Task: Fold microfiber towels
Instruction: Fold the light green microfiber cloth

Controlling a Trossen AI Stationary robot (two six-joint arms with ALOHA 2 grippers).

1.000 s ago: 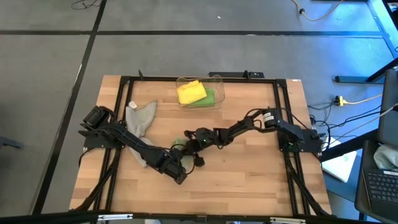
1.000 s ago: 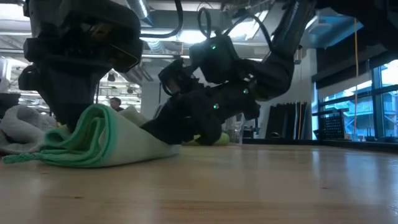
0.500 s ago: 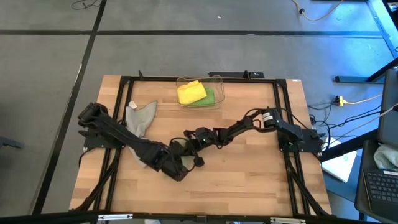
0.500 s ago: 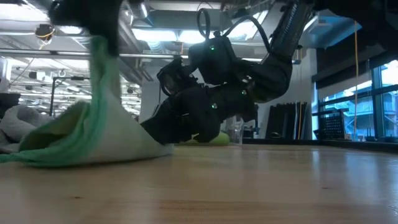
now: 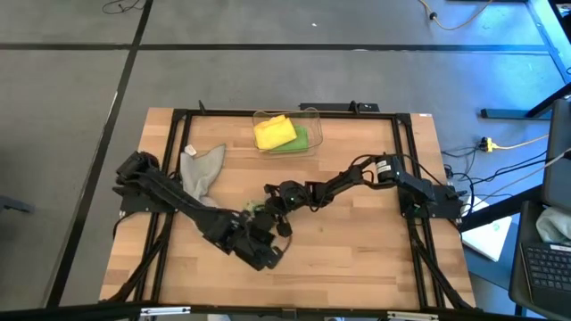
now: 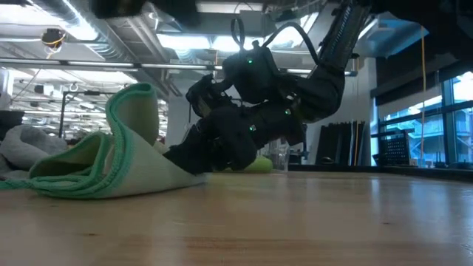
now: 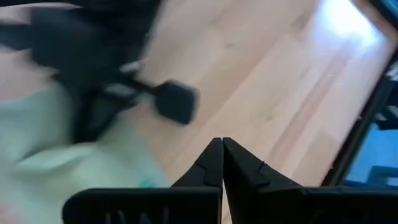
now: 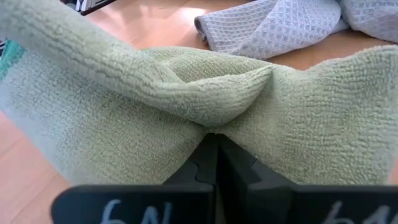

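The pale sage towel [image 6: 111,166] lies bunched on the table just left of its middle, its green-stitched edge toward the near side. One flap [image 6: 135,111] stands up and curls over. In the high view both arms hide nearly all of it. My right gripper [image 8: 216,146] is low at the towel's right side [image 5: 266,208] and shut on it. My left gripper [image 7: 222,148] hangs shut and empty above the towel's near side [image 5: 272,256]. A grey towel [image 5: 201,168] lies crumpled at the far left. My right gripper pinches a bunched fold [image 8: 214,115] of the sage towel between its two fingers. The fingers come slanting down from the table's right side. The towel rests on the table and rises in a soft ridge just past the fingertips.
A clear bin [image 5: 308,114] at the far middle holds a yellow towel [image 5: 273,131] and a bright green one [image 5: 300,140]. The grey towel [image 8: 273,25] lies just beyond the sage one. Bare wood stretches along the near and right parts of the table [image 5: 375,259].
My left gripper has gone up from the towel and tipped. The towel's near flap rose with it, came free, and now stands curled over while the rest stays on the table. My right gripper has kept still.
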